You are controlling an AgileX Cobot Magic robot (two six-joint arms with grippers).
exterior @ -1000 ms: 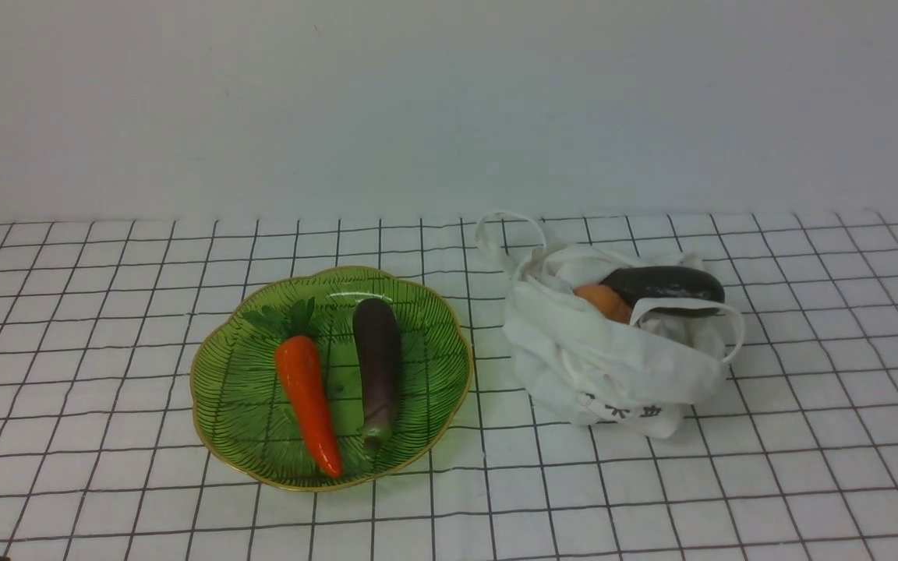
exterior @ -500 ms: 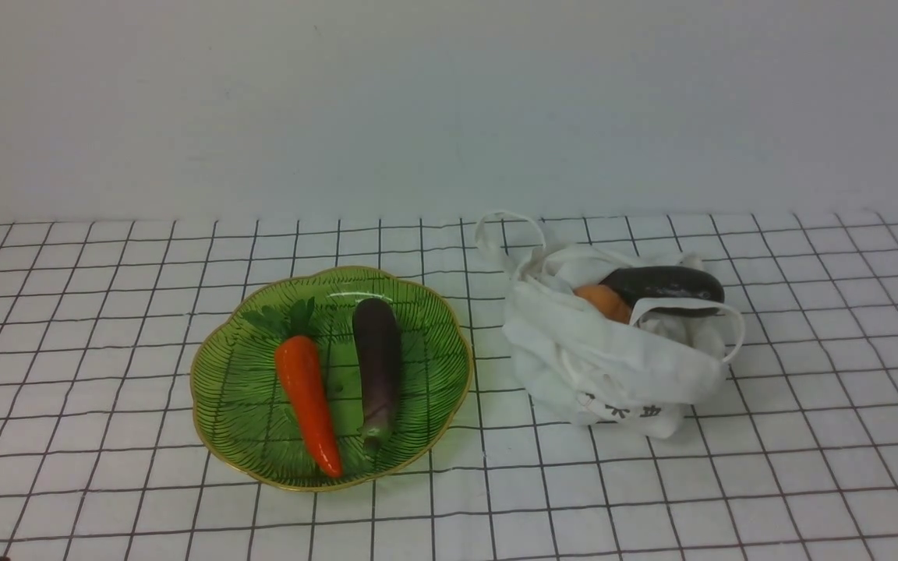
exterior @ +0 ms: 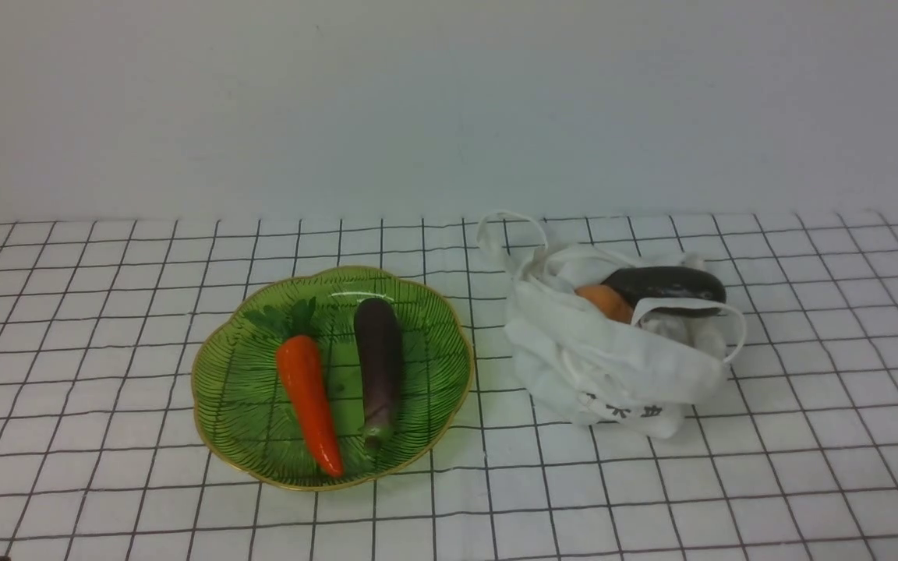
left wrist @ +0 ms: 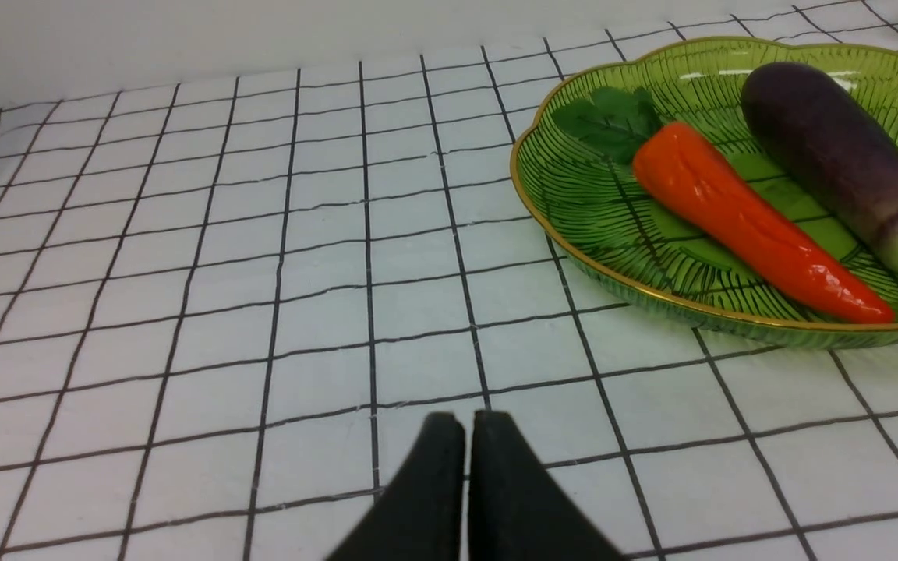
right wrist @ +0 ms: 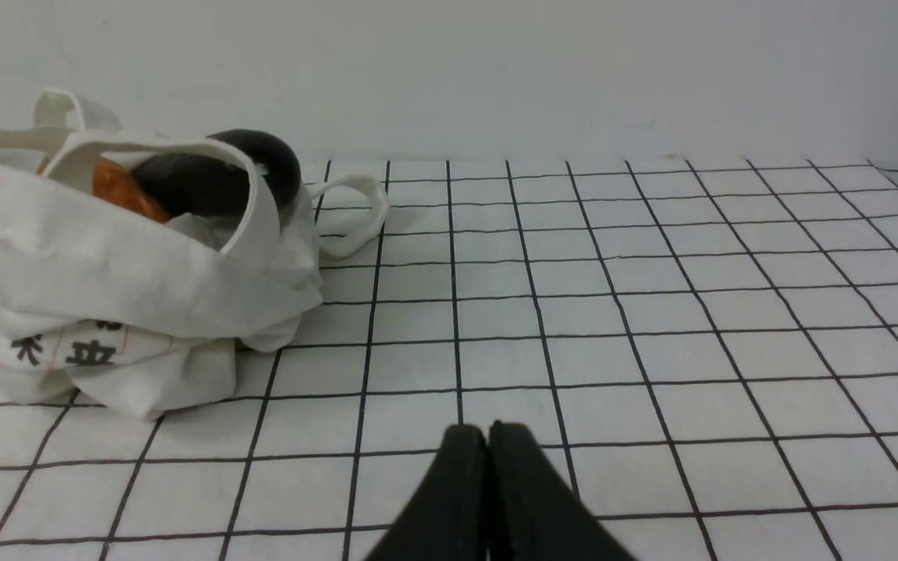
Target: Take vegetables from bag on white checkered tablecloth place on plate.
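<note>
Front view. You see the green plate [exterior: 223, 405] on the tablecloth [exterior: 90, 312] to the robot's left of centre, and the white bag [exterior: 613, 366] close beside it on the right. On the plate lie an orange carrot [exterior: 307, 393] with green leaves and, just beside it, the purple eggplant [exterior: 378, 366], its pale stem end toward the camera. In the bag's open mouth rest the blackish vegetable [exterior: 666, 287] and, touching it, the orange rounded vegetable [exterior: 603, 302]. A loop handle crosses in front of the blackish one. Neither hand shows in this view.

Left wrist view. Your left hand [left wrist: 466, 436] sits low over the tabletop, its two dark fingers pressed together with nothing between them. The plate [left wrist: 574, 210] lies near it, with the carrot [left wrist: 737, 214] and the eggplant [left wrist: 831, 156] side by side in it.

Right wrist view. Your right hand [right wrist: 486, 444] likewise has its fingers together, empty, over bare cloth. The bag [right wrist: 106, 296] slumps off to one side, dark printed characters on its lower face; the blackish vegetable [right wrist: 207, 179] and the orange one [right wrist: 125, 191] show in its mouth.
</note>
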